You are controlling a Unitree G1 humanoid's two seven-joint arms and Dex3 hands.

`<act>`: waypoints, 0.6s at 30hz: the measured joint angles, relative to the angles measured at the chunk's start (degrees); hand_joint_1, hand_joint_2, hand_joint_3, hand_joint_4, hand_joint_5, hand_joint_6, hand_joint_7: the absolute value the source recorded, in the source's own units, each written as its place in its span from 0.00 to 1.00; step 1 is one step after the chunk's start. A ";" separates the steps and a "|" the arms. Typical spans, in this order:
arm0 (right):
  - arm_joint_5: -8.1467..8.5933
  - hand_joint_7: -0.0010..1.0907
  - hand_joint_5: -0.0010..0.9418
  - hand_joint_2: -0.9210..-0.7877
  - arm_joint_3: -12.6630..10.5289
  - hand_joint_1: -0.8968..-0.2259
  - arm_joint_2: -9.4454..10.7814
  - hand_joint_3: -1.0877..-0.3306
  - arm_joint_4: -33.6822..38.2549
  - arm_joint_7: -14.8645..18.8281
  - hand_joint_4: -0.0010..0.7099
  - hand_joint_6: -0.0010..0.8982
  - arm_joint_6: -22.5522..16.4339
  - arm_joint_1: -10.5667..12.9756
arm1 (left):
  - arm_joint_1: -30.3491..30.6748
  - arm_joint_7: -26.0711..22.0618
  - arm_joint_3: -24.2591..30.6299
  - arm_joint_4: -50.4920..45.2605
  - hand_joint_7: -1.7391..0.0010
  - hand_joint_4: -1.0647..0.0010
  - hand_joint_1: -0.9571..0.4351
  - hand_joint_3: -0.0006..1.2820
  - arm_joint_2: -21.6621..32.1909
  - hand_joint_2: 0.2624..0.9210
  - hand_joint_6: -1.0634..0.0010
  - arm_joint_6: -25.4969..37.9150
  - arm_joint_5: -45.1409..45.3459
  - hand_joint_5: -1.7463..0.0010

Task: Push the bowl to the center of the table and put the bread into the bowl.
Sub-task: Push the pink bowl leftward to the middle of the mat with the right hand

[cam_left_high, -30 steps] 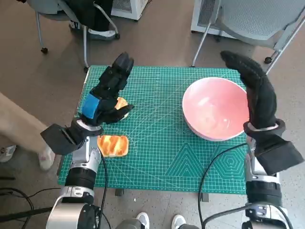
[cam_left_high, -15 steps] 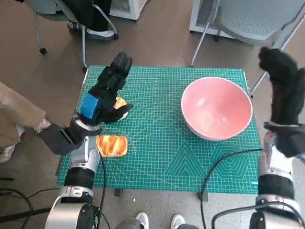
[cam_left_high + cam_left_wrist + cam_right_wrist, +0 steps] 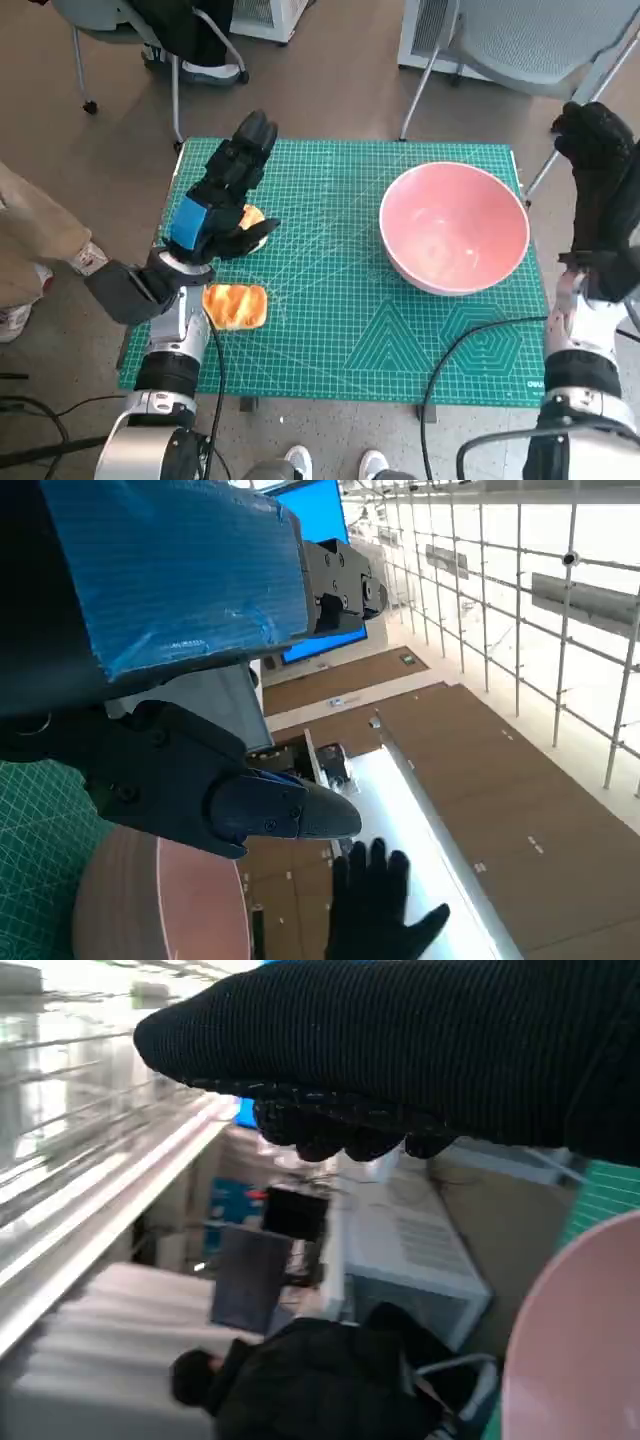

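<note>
Pink bowl (image 3: 455, 228) sits on the right side of the green mat (image 3: 330, 330) on the bench. Bread (image 3: 237, 305) lies near the mat's left edge. Left hand (image 3: 222, 195) hovers above it, fingers spread, holding nothing. Right hand (image 3: 600, 190) is raised beside the bowl's right rim, fingers apart, empty.

The head camera looks steeply down on the tabletop (image 3: 340, 330); both wrist cameras face outward into the room, sharing the bowl (image 3: 455, 228) rim.
</note>
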 measured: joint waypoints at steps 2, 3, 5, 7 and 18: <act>-0.01 0.22 0.00 0.00 -0.18 0.30 -0.32 0.29 1.07 -0.20 0.17 0.10 1.04 -0.17 | 0.00 0.03 0.02 0.00 1.00 1.00 0.25 0.17 0.08 1.00 0.87 0.00 0.00 1.00; -0.01 0.21 0.00 0.00 -0.29 0.31 -0.47 0.28 1.64 -0.22 0.17 0.10 1.75 -0.27 | 0.02 0.06 0.02 -0.03 1.00 1.00 0.25 0.17 0.14 1.00 0.87 0.00 0.00 1.00; 0.00 0.20 0.00 0.00 -0.49 0.33 -0.65 0.27 2.52 -0.27 0.16 0.11 3.03 -0.35 | 0.06 0.19 0.03 -0.11 1.00 1.00 0.25 0.17 0.21 1.00 0.87 0.00 0.00 1.00; 0.02 0.19 0.00 0.00 -0.73 0.35 -0.72 0.26 3.14 -0.31 0.16 0.11 4.19 -0.38 | 0.12 0.22 0.03 -0.21 1.00 1.00 0.25 0.17 0.23 1.00 0.87 0.00 -0.01 1.00; 0.09 0.17 0.00 0.00 -2.04 0.39 -0.76 0.25 4.91 -0.36 0.16 0.12 9.55 -0.42 | 0.73 0.23 0.04 -0.88 1.00 1.00 0.25 0.17 0.41 1.00 0.87 0.01 -0.02 1.00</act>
